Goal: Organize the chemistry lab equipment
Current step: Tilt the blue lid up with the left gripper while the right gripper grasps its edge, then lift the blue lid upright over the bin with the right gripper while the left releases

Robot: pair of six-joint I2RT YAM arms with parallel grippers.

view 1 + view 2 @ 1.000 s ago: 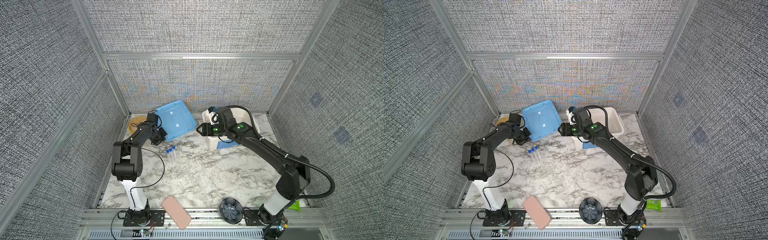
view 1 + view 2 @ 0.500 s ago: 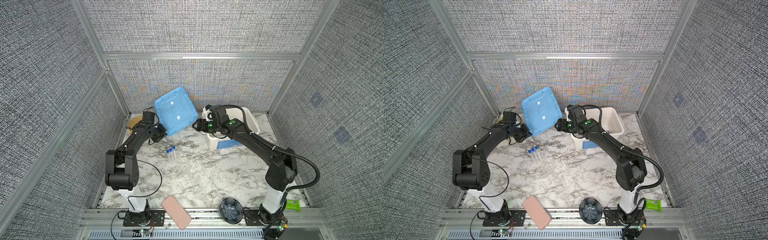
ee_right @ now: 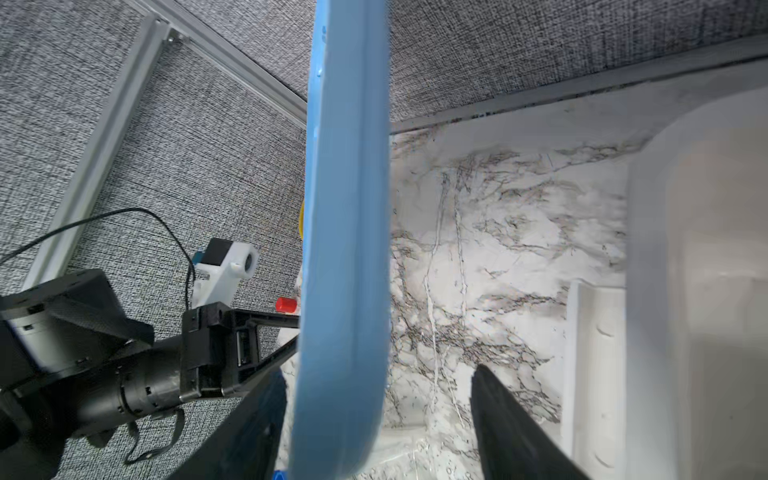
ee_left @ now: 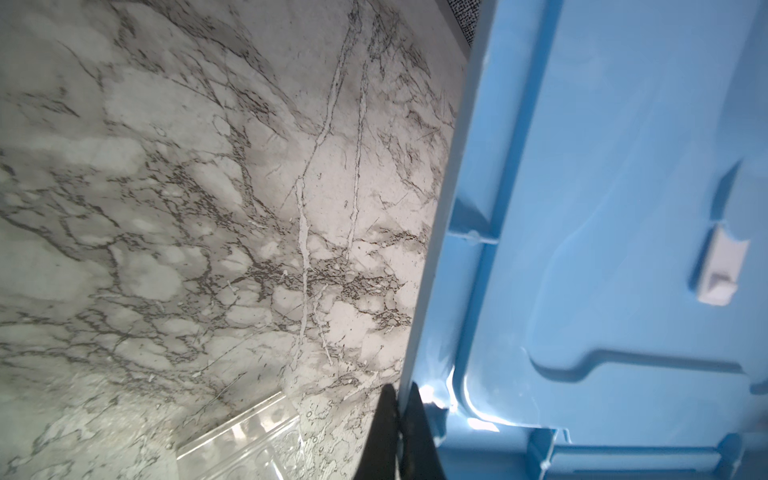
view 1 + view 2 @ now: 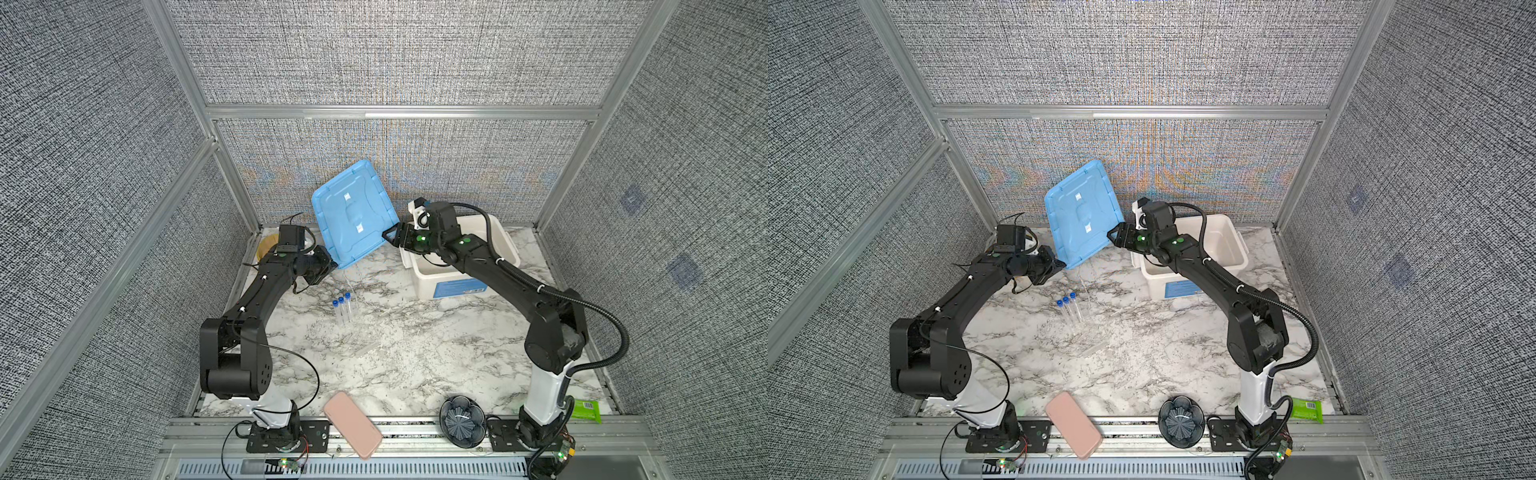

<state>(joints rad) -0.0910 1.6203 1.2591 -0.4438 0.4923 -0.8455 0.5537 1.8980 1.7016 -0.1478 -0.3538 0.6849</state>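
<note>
Blue lid (image 5: 353,216) swings up on edge, left pincer (image 5: 331,264) clenched on its corner, right pincer (image 5: 388,235) spread astride its rim, clearing the white bin (image 5: 506,245) for the capped tubes (image 5: 343,309) lying on the worktop (image 5: 415,357).

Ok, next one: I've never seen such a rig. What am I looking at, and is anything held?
Two robot arms stand at a marble table. Two pictures look down from overhead; two come from cameras on the arms' wrists. The left gripper is shut on the rim of a tilted blue lid. The right gripper is open, its jaws astride the lid's opposite edge, beside an open white bin. Three blue-capped tubes lie on the marble; a pink case, a dark flower-shaped bowl and a green packet sit near the front.
</note>
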